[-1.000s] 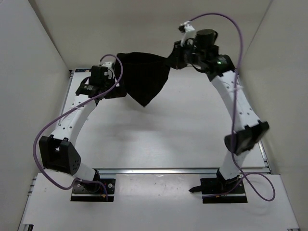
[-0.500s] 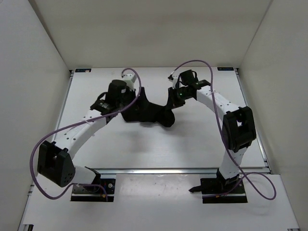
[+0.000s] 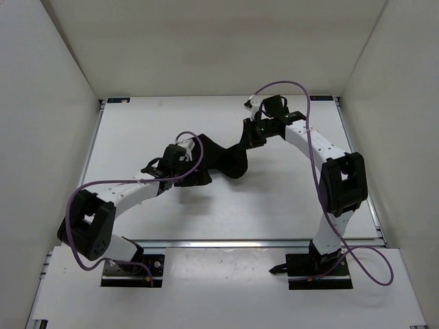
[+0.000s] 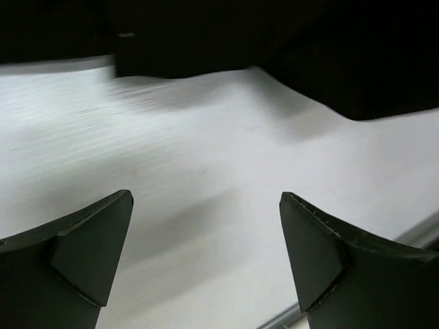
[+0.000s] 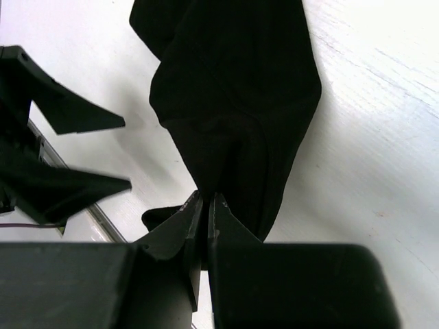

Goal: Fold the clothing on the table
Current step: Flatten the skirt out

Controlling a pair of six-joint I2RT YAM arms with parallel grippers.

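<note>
While the right hand point(image 5: 206, 200) pinches the black cloth point(image 5: 233, 96) tight, the left hand point(image 4: 206, 212) hangs wide open just over the white bench point(image 4: 171, 144), near the cloth.

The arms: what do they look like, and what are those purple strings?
The left arm and right arm are slim and white with chunky black joints. A purple cable loops along each. The left end effector has two dark wedge-shaped fingers.
</note>
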